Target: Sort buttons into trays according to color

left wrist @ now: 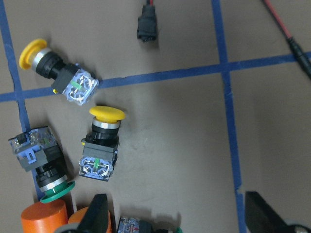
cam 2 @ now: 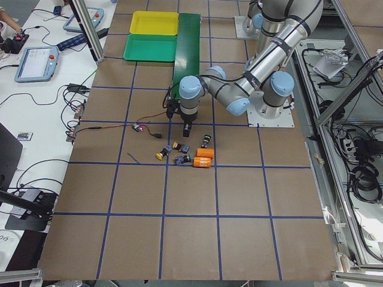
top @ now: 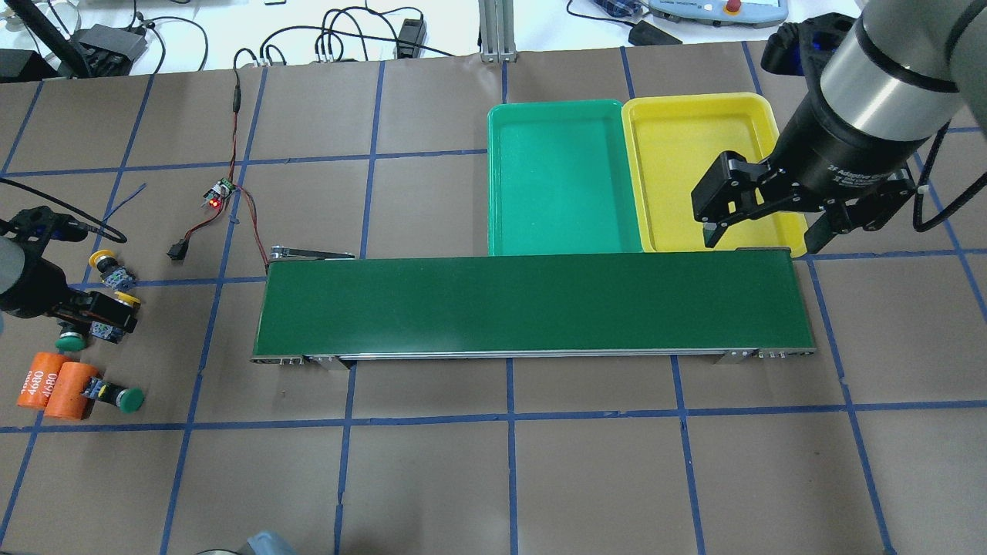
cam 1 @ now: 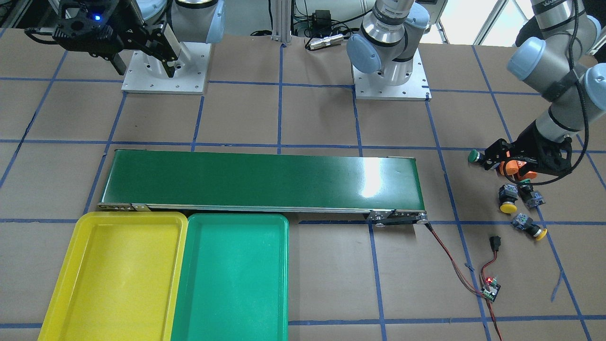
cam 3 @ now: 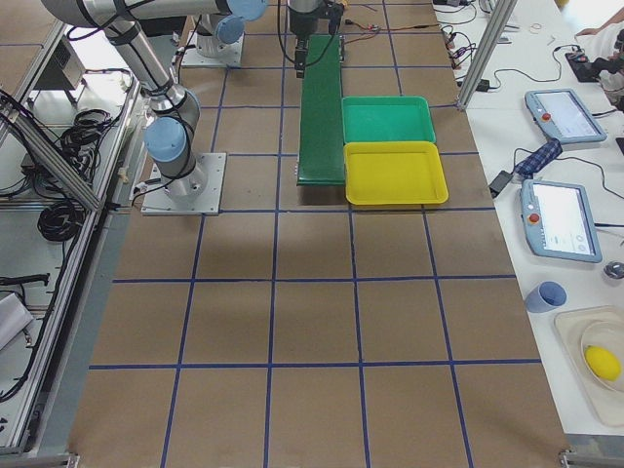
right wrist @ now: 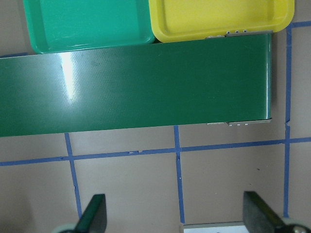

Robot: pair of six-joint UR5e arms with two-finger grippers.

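The left gripper (left wrist: 176, 206) hangs with its jaws spread wide and nothing between them, over a loose cluster on the table (top: 540, 462). There a yellow button (left wrist: 103, 141) lies just past its fingers, with a second yellow button (left wrist: 56, 73) and a green button (left wrist: 41, 167) nearby, and the other green button (top: 116, 398) touches the orange cylinders (top: 50, 388). The right gripper (top: 763, 235), equally wide and empty-handed, hovers at the conveyor belt (top: 532, 304) end by the yellow tray (top: 678, 154). The green tray (top: 555, 185) sits alongside, and both trays are well apart from every button.
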